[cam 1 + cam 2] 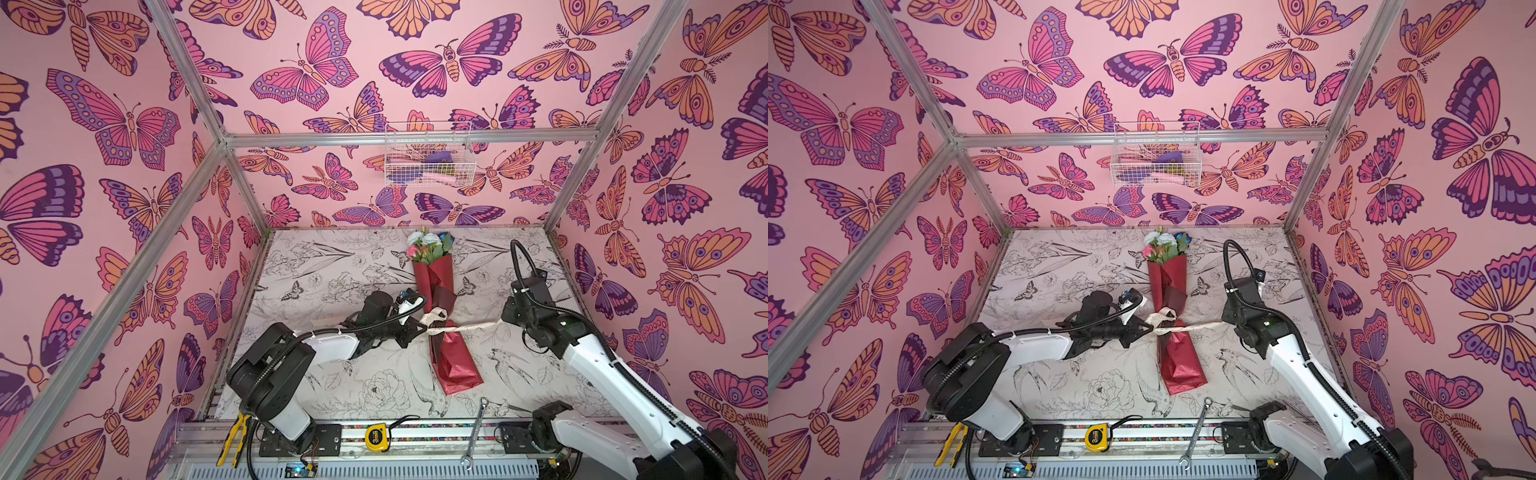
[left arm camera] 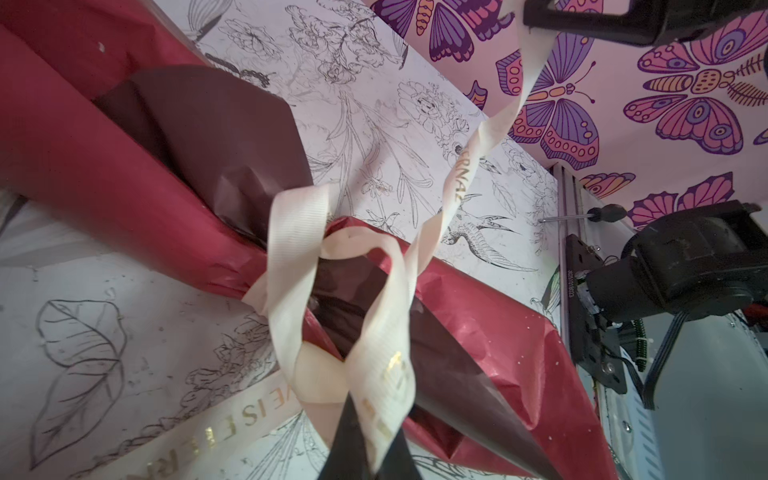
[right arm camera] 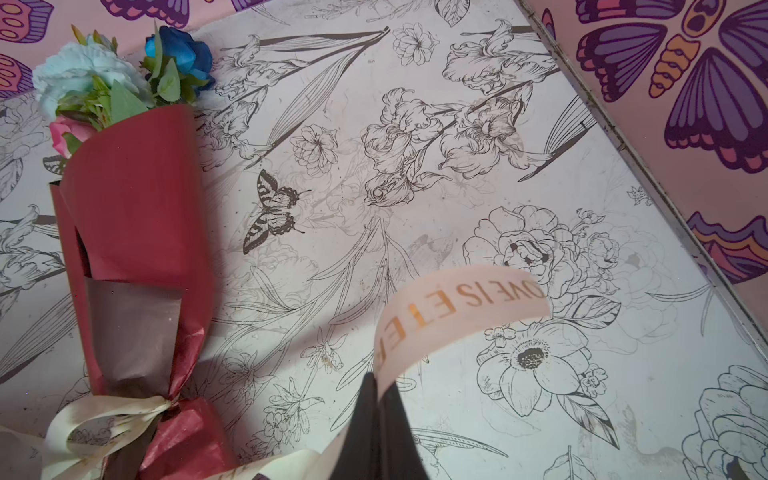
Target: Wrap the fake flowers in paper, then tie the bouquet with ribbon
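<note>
Floral tabletop (image 1: 332, 270) bears bouquet (image 1: 432, 274), waist hidden under cream ribbon (image 2: 291, 232).

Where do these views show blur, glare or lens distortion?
Left wrist view: the cream ribbon nearest the lens is blurred; right wrist view: the right end effector is soft, the table print sharp; both top views: frame rails splay outward, the bouquet's red wrapping paper glints.

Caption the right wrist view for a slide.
Right gripper pinching an end of the cream ribbon, which loops around the red-wrapped bouquet alongside.
</note>
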Available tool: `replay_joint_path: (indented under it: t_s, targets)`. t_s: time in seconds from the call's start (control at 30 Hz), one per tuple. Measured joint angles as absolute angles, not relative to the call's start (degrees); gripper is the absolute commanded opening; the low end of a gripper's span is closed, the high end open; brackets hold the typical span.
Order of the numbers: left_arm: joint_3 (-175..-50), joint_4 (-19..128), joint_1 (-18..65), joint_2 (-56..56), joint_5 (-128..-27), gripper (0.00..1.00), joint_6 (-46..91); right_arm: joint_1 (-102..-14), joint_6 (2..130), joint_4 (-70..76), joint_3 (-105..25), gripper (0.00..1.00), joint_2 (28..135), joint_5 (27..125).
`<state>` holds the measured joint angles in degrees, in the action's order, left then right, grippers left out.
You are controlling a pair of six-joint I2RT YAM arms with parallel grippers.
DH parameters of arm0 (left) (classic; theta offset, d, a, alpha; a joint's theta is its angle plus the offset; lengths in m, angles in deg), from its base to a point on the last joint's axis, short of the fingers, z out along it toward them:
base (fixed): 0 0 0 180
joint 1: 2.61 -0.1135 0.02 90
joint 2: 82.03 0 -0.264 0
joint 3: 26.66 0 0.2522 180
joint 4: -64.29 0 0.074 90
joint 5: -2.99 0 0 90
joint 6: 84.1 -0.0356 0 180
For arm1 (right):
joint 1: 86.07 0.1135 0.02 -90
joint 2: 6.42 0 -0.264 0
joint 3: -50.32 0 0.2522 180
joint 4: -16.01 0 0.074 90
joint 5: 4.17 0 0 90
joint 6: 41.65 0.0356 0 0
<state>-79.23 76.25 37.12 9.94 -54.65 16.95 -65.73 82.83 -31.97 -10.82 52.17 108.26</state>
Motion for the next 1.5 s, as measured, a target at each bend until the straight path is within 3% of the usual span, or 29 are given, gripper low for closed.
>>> replay_joint_path:
  t_s: [0.6,1.0,1.27,1.5]
  targets:
    - [-80.04,78.54,38.67,21.32,-62.70,0.00,31.16,-65.73,82.85,-31.03,-10.82,0.00,52.94,106.21]
    - [-84.96,95.20,35.39,32.58,-62.87,0.00,43.53,-65.73,82.85,-30.09,-10.82,0.00,52.94,106.10]
    - [-88.58,95.02,31.39,34.74,-62.39,0.00,41.47,-65.73,82.85,-30.09,-10.82,0.00,52.94,106.34]
    - [-87.01,90.58,31.17,28.69,-61.10,0.00,33.95,-65.73,82.87,-30.11,-10.82,0.00,52.94,106.86]
